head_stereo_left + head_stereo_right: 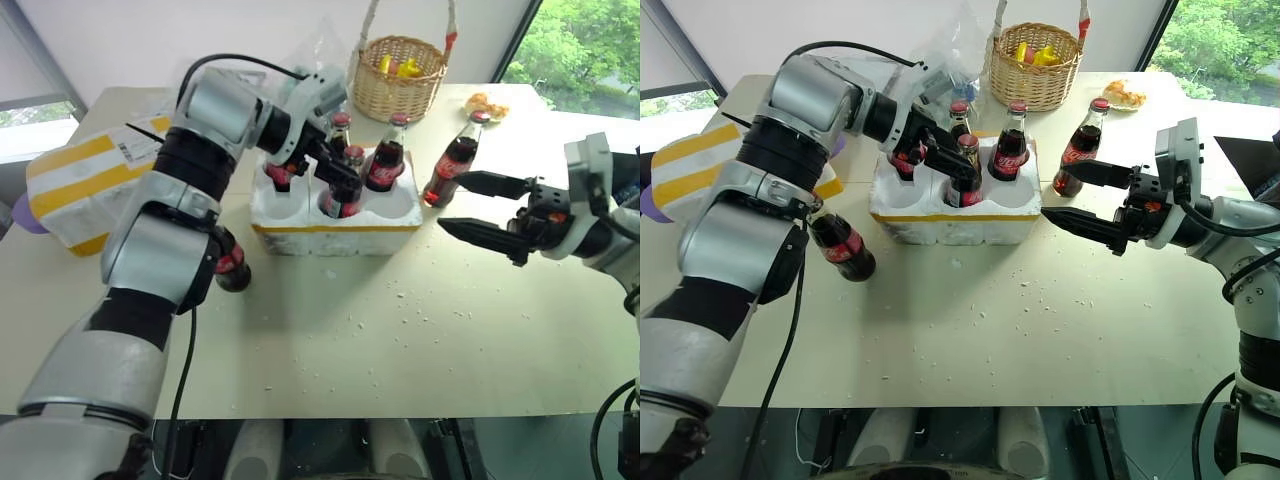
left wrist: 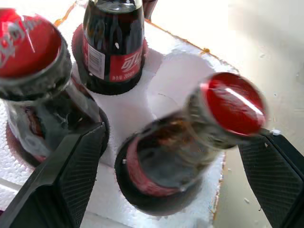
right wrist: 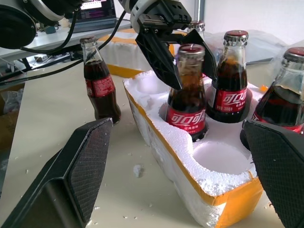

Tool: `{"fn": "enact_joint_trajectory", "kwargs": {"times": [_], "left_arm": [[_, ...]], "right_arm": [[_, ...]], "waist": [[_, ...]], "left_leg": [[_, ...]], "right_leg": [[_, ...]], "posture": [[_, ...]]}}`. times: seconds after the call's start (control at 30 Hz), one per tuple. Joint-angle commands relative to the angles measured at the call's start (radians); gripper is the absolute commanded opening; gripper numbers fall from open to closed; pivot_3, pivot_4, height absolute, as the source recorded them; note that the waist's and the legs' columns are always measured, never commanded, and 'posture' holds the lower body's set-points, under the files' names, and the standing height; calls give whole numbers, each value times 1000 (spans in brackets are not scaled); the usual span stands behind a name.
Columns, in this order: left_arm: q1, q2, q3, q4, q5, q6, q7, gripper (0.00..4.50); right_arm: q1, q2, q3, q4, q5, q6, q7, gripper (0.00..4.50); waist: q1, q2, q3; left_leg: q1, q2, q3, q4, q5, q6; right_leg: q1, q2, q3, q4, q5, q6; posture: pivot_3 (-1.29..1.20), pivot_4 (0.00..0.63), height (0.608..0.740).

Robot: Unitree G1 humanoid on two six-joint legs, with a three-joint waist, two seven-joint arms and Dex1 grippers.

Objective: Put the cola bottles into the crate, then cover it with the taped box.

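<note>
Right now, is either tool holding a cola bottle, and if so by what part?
Nothing is held. The left tool stands open around the neck of a cola bottle already seated in the crate, fingers apart from the glass. The right tool is open and empty.

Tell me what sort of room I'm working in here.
Probably an office or lab: a pale worktable by a large window with trees outside, and a laptop on a cabled desk.
</note>
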Motion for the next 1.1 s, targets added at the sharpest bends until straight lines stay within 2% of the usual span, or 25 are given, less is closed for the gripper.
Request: {"fn": "enact_joint_trajectory", "kwargs": {"times": [0.03,0.3,0.4,0.57,0.7,0.77,0.83,0.9,0.97,1.1], "left_arm": [[-76,17,31,-25,-20,-7,-25,4459],[-191,80,29,15,-33,5,-139,4459],[-225,143,26,7,-43,-3,-220,4459],[-202,326,0,-115,-178,30,-277,4459],[-148,498,27,-249,-362,96,-277,4459],[-84,619,55,-333,-467,116,-277,4459],[-39,693,67,-386,-532,133,-277,4459],[92,838,88,-487,-631,111,-277,4459],[292,1008,130,-587,-716,48,-277,4459],[676,1193,277,-654,-758,-95,-277,4459]], "right_arm": [[-31,7,-4,5,4,-20,5,4500],[-49,3,6,32,-3,-22,21,4500],[-59,-2,9,45,-8,-24,32,4500],[-70,-12,8,64,-13,-24,52,4500],[-79,-13,19,84,-22,-28,72,4500],[-96,-12,33,100,-30,-31,86,4500],[-108,-13,40,114,-36,-33,97,4500],[-126,-16,51,133,-44,-36,113,4500],[-144,-18,63,152,-53,-39,131,4500],[-166,-33,86,177,-73,-48,177,4500]], "waist": [[0,0,0],[-2,0,0],[-5,0,0],[-14,1,0],[-16,1,0],[-22,1,0],[-27,1,0],[-33,2,1],[-37,2,1],[-33,2,1]], "left_leg": [[0,0,0,0,0,0],[0,0,0,0,0,0],[0,0,0,0,0,0],[1,1,0,-1,0,0],[1,1,0,-1,0,0],[1,1,0,-1,0,0],[1,1,0,-1,0,0],[2,1,0,-1,0,0],[4,1,3,-1,0,0],[6,2,6,-2,0,0]], "right_leg": [[0,0,0,0,0,0],[0,0,0,0,0,0],[0,0,0,0,0,0],[0,0,0,0,0,0],[0,0,1,1,0,0],[0,0,1,1,0,0],[0,0,1,2,0,0],[0,0,1,2,0,0],[-1,0,4,5,0,0],[-3,0,9,10,-1,-1]], "posture": [[0,150,737],[0,150,737],[0,150,737],[0,150,737],[0,150,737],[0,150,737],[0,150,737],[0,150,737],[0,150,737],[0,150,737]]}}
